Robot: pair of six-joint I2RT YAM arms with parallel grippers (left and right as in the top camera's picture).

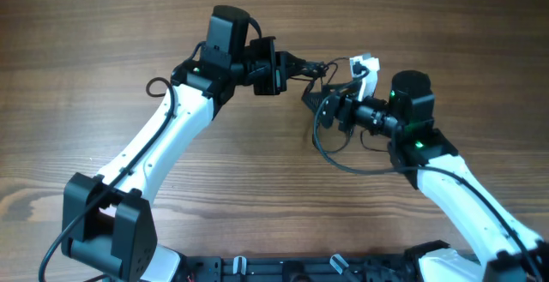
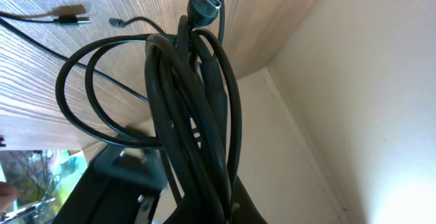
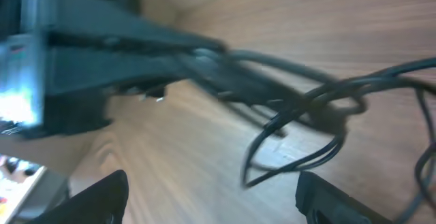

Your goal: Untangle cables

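Note:
The cables (image 1: 333, 85) are a dark bunch held above the wooden table between my two grippers. My left gripper (image 1: 310, 66) is shut on the bunch. In the left wrist view the cables (image 2: 197, 115) rise from the jaws (image 2: 228, 210) as several tangled loops, with a plug end (image 2: 207, 3) at the top. My right gripper (image 1: 316, 102) is open just below and to the right of the bunch. In the right wrist view its fingers (image 3: 214, 203) are spread wide and empty, with cable loops (image 3: 300, 115) ahead of them. One loop (image 1: 336, 155) hangs down to the table.
A white camera mount (image 1: 364, 64) sits on the right arm's wrist (image 1: 410, 102). A thin cord end (image 2: 68, 16) lies on the table (image 1: 103, 25) in the left wrist view. The left arm (image 1: 171, 128) crosses the left half.

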